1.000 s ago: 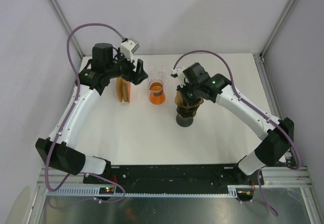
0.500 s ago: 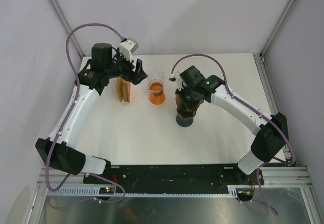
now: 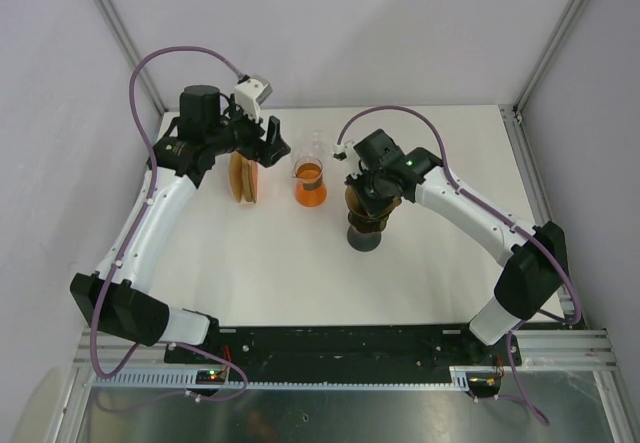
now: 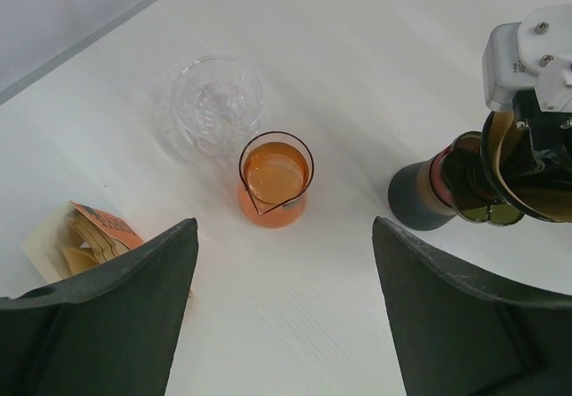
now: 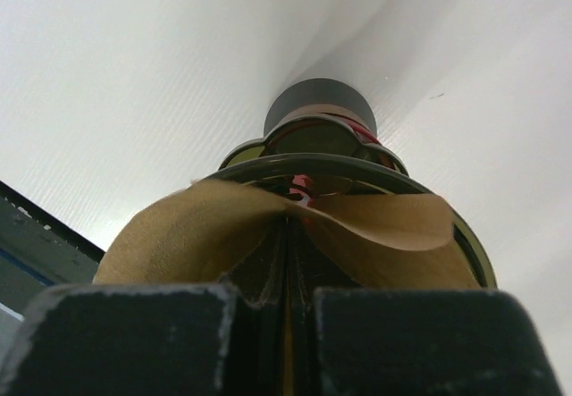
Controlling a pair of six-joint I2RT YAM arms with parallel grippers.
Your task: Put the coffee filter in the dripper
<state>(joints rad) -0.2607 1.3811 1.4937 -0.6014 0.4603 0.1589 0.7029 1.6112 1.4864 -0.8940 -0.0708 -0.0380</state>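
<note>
**Item 1. Brown paper coffee filter** (image 5: 179, 235). Tan, matt, unbleached paper. It is pinched along a central crease, so its two halves bow outward like wings with soft curved edges. Location: in the mouth of the dripper, its lobes lying against the inside of the rim. Whether it is fully seated cannot be told.

**Item 2. Dark translucent cone dripper on a round grey base** (image 5: 320, 105). Stands upright on the table. A red mark shows through its wall below the filter.

**Item 3. Right gripper** (image 5: 288, 257). Directly above the dripper, pointing down into it. Black fingers clenched together on the filter's crease.

**Item 4. Glass beaker of orange liquid** (image 4: 275, 177). Upright, spout visible. Stands left of the dripper, near but apart.

**Item 5. Clear glass vessel** (image 4: 217, 101). Left of the dripper and further back, just behind the beaker.

**Item 6. Orange-and-cream pack of spare paper filters** (image 4: 85, 240). Well left of the dripper, beyond the beaker.

**Item 7. Left gripper** (image 3: 272, 143). Raised above the table left of the dripper, over the area between pack and beaker. Jaws spread wide and holding nothing.

**Item 8. White table** (image 3: 420, 283). Supports the dripper and all the vessels.
</note>
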